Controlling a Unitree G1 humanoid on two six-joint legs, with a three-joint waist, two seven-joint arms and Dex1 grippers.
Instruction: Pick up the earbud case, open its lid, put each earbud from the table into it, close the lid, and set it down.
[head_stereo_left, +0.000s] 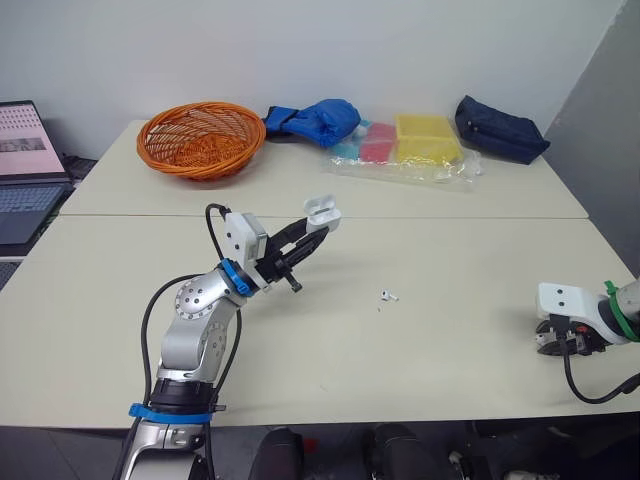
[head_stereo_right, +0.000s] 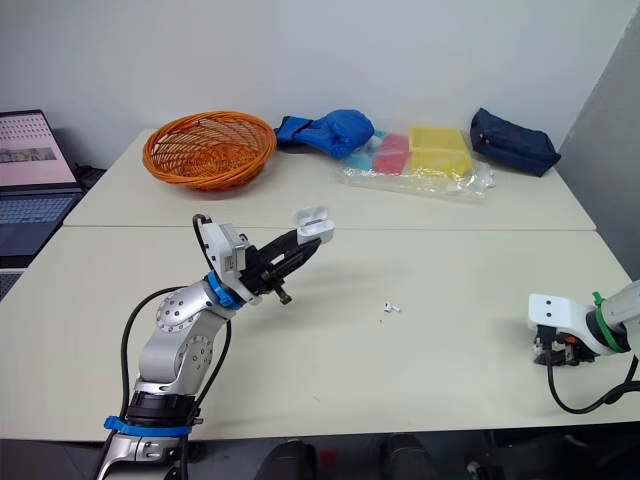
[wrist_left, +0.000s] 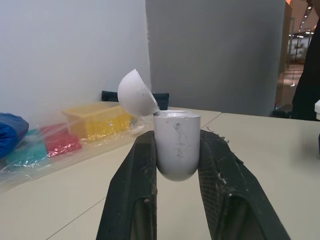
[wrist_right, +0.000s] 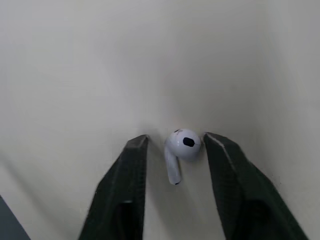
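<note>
Above the table (head_stereo_left: 450, 260), my left gripper (head_stereo_left: 316, 226) clamps the case (wrist_left: 176, 145) upright, lid (wrist_left: 136, 94) open for loading. My right gripper (wrist_right: 176, 138) straddles one earbud (wrist_right: 184, 143), jaws narrowly parted, not yet pinching. Another earbud (head_stereo_left: 389, 296) lies mid-table.

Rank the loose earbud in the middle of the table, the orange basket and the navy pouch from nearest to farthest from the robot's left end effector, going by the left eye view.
1. Loose earbud: close by, a little to the right of the left end effector.
2. Orange basket: at the back, on the left.
3. Navy pouch: back right corner, farthest.
</note>
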